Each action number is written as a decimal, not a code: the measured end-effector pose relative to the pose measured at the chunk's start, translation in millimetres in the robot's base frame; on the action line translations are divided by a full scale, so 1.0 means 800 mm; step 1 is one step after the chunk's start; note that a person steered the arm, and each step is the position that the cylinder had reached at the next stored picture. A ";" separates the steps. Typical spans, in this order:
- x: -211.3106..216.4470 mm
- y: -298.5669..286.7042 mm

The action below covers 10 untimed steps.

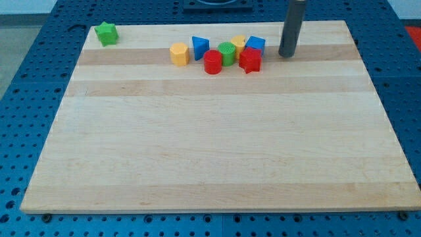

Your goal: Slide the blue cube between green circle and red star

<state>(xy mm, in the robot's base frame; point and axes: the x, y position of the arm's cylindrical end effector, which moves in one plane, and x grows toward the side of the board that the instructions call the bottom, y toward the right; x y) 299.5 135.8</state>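
Note:
The blue cube [256, 44] sits near the view's top, right of centre, touching the red star [250, 60] just below it. The green circle [227, 52] lies to the left of the star, with a yellow block [239, 43] partly hidden behind them. My tip [286, 54] is on the board a short way to the right of the blue cube, apart from it.
A red cylinder [212, 62] sits beside the green circle. A blue triangle [200, 47] and a yellow hexagon [179, 54] lie further left. A green star [106, 33] is at the top left corner of the wooden board [217, 145].

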 end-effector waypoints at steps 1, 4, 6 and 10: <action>-0.002 -0.028; -0.042 -0.058; -0.063 -0.059; -0.007 -0.076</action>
<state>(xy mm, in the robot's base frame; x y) 293.6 74.9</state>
